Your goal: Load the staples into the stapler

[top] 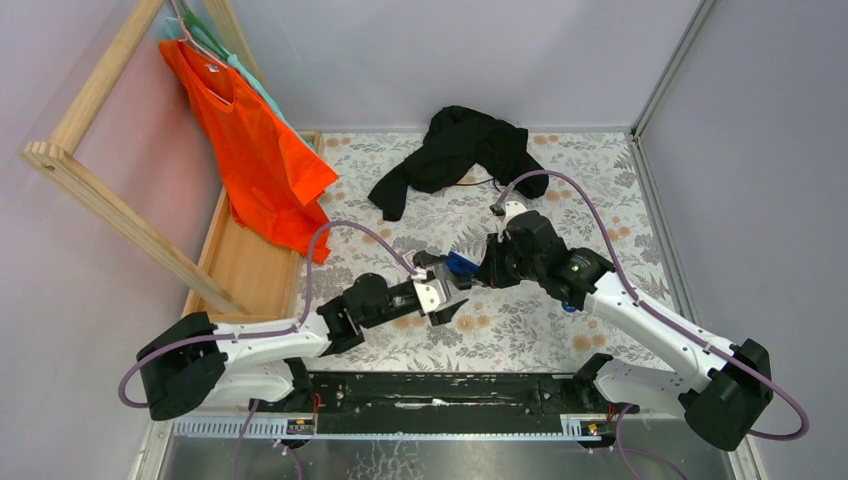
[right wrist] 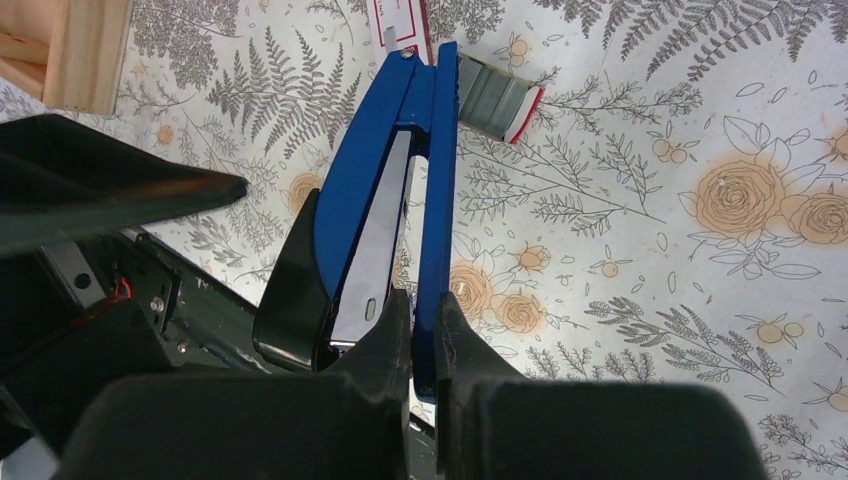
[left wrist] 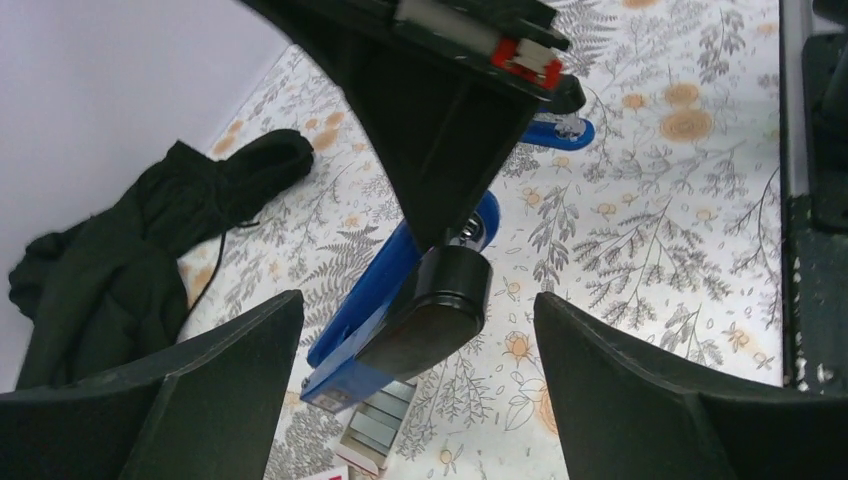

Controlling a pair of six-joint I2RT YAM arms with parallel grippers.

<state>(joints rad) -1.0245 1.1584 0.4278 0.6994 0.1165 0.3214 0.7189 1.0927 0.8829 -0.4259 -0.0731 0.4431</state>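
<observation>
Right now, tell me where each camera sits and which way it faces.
Top external: above and behind the bases, looking down at the table; left gripper and right gripper show.
Left wrist: on the left arm, looking past its open fingers at the stapler.
Right wrist: on the right arm, looking along the stapler its shut fingers clamp.
Shared: both wrist views show the stapler and staples.

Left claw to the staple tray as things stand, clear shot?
Probably not cleanly. The left claw is open, but the stapler, clamped in the right claw, lies across its line to the staple tray, partly covering it.
</observation>
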